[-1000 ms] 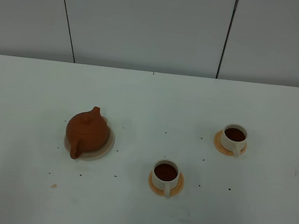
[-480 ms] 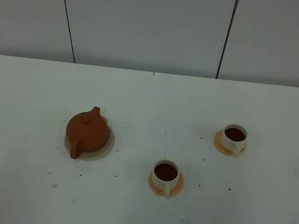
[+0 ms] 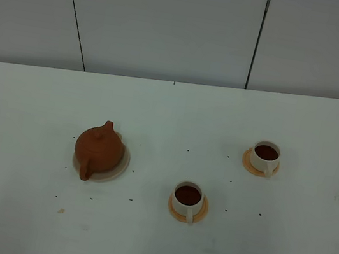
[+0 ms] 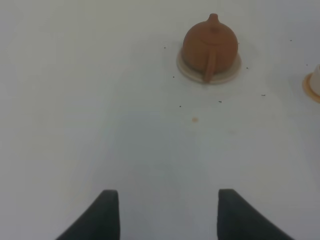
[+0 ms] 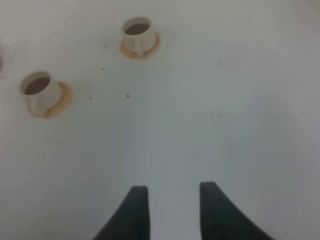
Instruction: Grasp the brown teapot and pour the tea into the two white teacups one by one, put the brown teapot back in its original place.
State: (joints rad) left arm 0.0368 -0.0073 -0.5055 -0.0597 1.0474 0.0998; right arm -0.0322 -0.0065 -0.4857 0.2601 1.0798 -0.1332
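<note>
White desk (image 3: pixel 25 220) under a grey panelled wall, flecked with dark specks. Nearest, out of the high view: left hand (image 4: pixel 164 212) spread wide and empty, right hand (image 5: pixel 170 210) parted too, gripping nothing. Further in, near white teacup (image 3: pixel 187 197) on its orange saucer, dark with tea; to its left, brown teapot (image 3: pixel 99 148) upright on the cream saucer (image 3: pixel 123 165). Farther right, second teacup (image 3: pixel 265 156), likewise filled. Looks finished: both cups poured, teapot returned, nothing evidently left.
</note>
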